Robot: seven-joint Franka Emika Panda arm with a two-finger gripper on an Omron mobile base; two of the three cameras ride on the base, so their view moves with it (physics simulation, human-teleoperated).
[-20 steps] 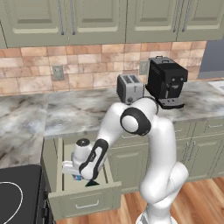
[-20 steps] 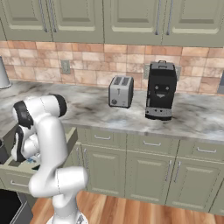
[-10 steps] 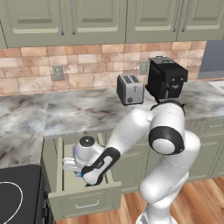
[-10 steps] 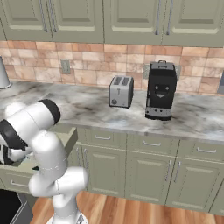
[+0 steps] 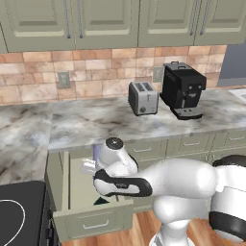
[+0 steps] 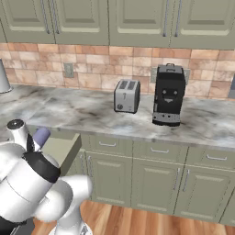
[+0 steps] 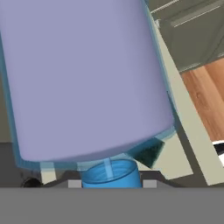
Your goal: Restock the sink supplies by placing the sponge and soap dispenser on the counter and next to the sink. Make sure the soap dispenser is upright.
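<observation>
The lavender-blue soap dispenser (image 7: pixel 87 74) is close up in the hand view, its bright blue pump (image 7: pixel 109 174) down by the fingers. My gripper (image 5: pixel 92 167) is shut on it, over the open drawer (image 5: pixel 91 216). From the right base view the bottle (image 6: pixel 41 136) pokes out behind my arm, just above the drawer's edge. A dark green corner of the sponge (image 7: pixel 150 153) shows under the bottle on the drawer floor. The marble counter (image 5: pixel 96 122) runs behind the drawer. The sink's edge just shows at the far right of the left base view.
A toaster (image 5: pixel 143 98) and a black coffee machine (image 5: pixel 183 90) stand on the counter at the back. The black stovetop (image 5: pixel 19 216) lies left of the drawer. Closed olive-green cabinets (image 6: pixel 151 179) line the front, over a wooden floor.
My arm has folded: the elbow swung down and to the right in the left base view. The hand stayed shut on the bottle over the drawer and rose slightly.
</observation>
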